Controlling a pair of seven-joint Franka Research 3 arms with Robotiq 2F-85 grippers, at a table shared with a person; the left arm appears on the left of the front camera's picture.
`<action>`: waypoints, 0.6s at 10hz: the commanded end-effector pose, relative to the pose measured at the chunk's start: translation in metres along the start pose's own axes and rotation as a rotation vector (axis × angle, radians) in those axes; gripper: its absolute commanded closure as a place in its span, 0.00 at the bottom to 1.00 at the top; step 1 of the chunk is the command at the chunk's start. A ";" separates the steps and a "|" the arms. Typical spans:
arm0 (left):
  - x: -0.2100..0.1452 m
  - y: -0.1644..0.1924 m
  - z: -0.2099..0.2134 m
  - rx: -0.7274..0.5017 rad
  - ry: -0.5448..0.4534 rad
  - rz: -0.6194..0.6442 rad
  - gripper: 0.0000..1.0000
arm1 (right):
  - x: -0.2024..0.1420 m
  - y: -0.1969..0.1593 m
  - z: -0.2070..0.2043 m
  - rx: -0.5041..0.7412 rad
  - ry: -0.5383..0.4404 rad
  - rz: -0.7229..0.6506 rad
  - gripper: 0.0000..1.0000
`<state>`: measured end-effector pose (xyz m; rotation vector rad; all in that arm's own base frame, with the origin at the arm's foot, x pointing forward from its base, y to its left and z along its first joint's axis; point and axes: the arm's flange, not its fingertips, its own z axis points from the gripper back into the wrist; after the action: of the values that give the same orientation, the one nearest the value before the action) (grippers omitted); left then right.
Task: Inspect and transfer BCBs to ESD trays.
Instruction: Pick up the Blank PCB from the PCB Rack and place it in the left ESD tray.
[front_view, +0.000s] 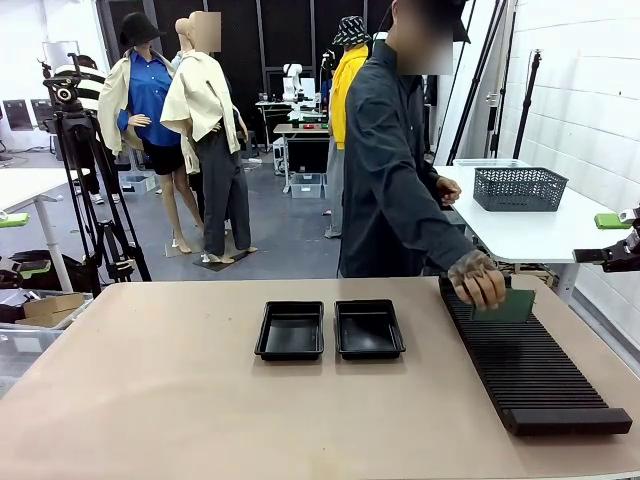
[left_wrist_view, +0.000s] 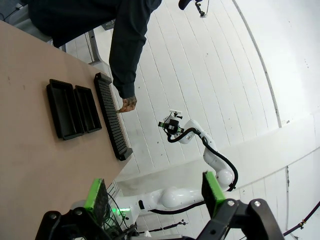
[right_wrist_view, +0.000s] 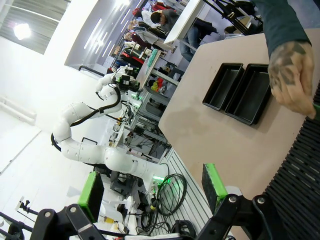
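Observation:
A person's hand (front_view: 478, 280) holds one green BCB (front_view: 512, 305) upright at the far end of a long black slotted rack (front_view: 530, 365). Two empty black ESD trays (front_view: 290, 331) (front_view: 369, 329) lie side by side mid-table, left of the rack. My left gripper (front_view: 15, 243) hangs off the table's left side and my right gripper (front_view: 612, 238) off its right side, both far from the trays. In the left wrist view the left gripper (left_wrist_view: 154, 192) is open and empty. The right gripper (right_wrist_view: 152, 190) is open too, with the hand (right_wrist_view: 292, 72) and the board's edge (right_wrist_view: 316, 107) ahead.
A white side table (front_view: 530, 235) behind the rack carries a dark mesh basket (front_view: 520, 188). A camera tripod (front_view: 85, 190) stands at the back left. The person (front_view: 395, 170) stands at the far edge, right of centre. Bare tabletop (front_view: 180, 410) lies in front of the trays.

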<state>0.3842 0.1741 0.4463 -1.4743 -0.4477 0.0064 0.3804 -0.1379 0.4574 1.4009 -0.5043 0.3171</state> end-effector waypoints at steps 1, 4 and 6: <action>-0.001 -0.002 0.001 0.002 -0.004 -0.006 0.00 | 0.001 0.000 0.000 -0.001 -0.001 0.001 0.00; -0.001 -0.002 0.001 0.002 -0.004 -0.006 0.00 | 0.001 0.000 0.000 -0.001 -0.001 0.001 0.00; -0.001 -0.002 0.001 0.002 -0.004 -0.006 0.00 | 0.001 0.000 0.000 -0.001 -0.001 0.001 0.00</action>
<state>0.3842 0.1741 0.4463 -1.4743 -0.4478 0.0064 0.3804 -0.1379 0.4574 1.4009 -0.5043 0.3172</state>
